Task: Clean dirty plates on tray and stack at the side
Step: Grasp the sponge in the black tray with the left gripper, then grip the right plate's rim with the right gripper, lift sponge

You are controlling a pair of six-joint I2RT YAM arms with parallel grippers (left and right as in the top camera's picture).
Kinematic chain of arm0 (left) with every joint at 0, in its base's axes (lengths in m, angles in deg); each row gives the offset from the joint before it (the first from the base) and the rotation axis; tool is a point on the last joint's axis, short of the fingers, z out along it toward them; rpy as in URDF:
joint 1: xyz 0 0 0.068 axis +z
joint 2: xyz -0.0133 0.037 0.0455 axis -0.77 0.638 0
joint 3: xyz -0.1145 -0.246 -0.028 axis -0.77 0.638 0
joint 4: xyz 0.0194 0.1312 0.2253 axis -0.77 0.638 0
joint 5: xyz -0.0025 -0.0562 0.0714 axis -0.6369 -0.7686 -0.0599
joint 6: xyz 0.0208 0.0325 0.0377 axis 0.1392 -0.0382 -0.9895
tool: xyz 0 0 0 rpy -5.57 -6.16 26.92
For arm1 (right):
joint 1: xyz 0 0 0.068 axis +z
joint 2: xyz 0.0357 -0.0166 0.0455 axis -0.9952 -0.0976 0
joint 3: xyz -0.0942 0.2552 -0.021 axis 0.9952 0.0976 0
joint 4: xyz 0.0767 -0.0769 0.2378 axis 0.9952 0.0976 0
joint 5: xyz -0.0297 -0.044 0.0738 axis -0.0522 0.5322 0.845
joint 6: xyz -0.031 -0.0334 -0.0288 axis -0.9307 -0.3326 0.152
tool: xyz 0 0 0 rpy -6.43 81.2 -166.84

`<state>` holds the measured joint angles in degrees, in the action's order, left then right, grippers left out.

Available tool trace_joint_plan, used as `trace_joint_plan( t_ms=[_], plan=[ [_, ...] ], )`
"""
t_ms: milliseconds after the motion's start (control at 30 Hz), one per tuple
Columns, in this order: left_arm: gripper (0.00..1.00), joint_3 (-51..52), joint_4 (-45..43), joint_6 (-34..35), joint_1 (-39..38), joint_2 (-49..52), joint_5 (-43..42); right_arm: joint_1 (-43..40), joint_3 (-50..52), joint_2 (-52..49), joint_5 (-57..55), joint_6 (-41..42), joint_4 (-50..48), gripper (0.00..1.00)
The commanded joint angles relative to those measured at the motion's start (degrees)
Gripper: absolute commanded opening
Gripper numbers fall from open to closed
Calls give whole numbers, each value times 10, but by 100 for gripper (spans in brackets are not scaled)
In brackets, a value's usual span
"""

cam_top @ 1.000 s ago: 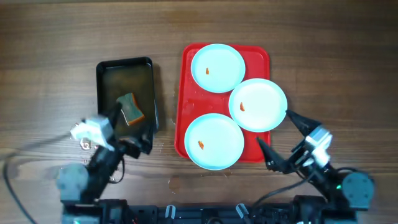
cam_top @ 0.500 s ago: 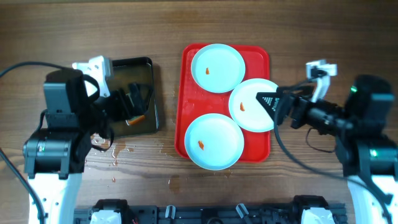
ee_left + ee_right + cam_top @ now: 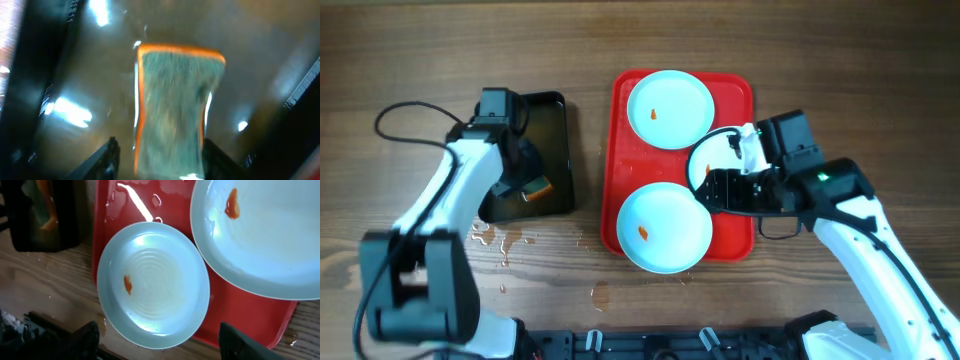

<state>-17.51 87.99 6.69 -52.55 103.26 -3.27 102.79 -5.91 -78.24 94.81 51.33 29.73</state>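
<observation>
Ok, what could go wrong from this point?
1. The sponge between the left gripper fingers sits in brown water in the black tray. Lifted soaked, it may drip across the table, where drops lie.
2. The near plate overhangs the red tray at its front edge, so pressing on it could tip it or slide it off.

I see three round pale-blue plates lying flat on the red tray [image 3: 623, 165], each with an orange-red smear near its centre. The far plate [image 3: 669, 109] sits at the tray's far end. The middle plate [image 3: 260, 240] is by the right edge. The near plate [image 3: 665, 227] overhangs the tray's near edge above the worktop [image 3: 820, 60]. Water beads on the tray.
</observation>
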Motion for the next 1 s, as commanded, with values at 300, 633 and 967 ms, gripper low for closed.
trace_joint_plan(
  t_ms=[300, 633, 967],
  plan=[
    [4, -96, 69, -100, -2, -8, 16, 7, 67, -46, -70, 53, -4, 71],
    [20, 33, -51, -104, -2, 5, 16, 7, 189, -57, 2, 30, -173, 57],
    [53, 48, -66, -105, -2, 5, -3, 8, 242, -75, -8, 83, -266, 5]
  ],
)
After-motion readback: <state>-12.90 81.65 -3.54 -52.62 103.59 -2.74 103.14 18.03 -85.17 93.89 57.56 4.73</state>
